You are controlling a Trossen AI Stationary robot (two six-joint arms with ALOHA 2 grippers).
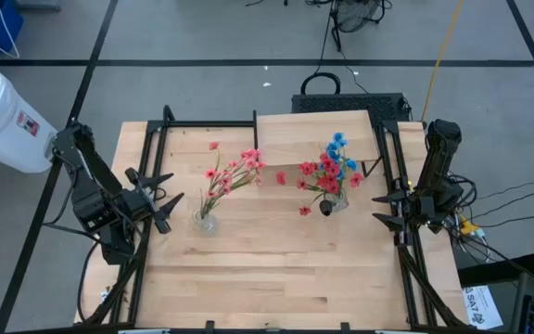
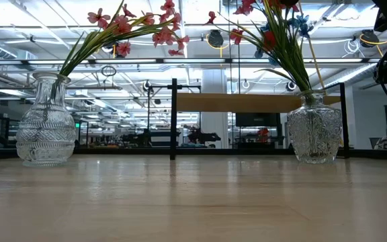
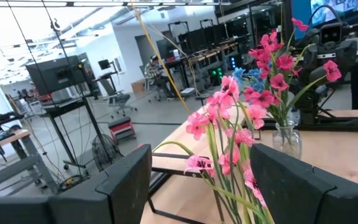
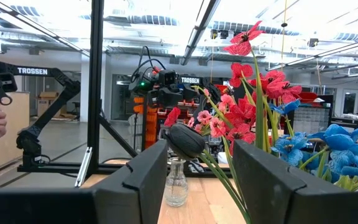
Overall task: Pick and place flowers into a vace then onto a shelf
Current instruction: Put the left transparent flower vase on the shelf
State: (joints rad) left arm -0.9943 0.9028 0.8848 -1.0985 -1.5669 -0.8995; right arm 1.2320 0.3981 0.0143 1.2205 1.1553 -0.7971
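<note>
Two glass vases on worktop [image 1: 276, 278], well apart. Left vase [image 1: 204, 221] holds pink flowers [image 1: 235, 172], stems leaning toward shelf. Right vase [image 1: 334, 204] holds red and blue flowers [image 1: 330, 167], just beside shelf edge. Shelf [image 1: 315, 137] at worktop's far side, nothing on it. Left hand [image 1: 165, 201] at left edge, fingers spread, holding nothing. Right hand [image 1: 383, 206] at right edge, fingers spread, holding nothing.
</note>
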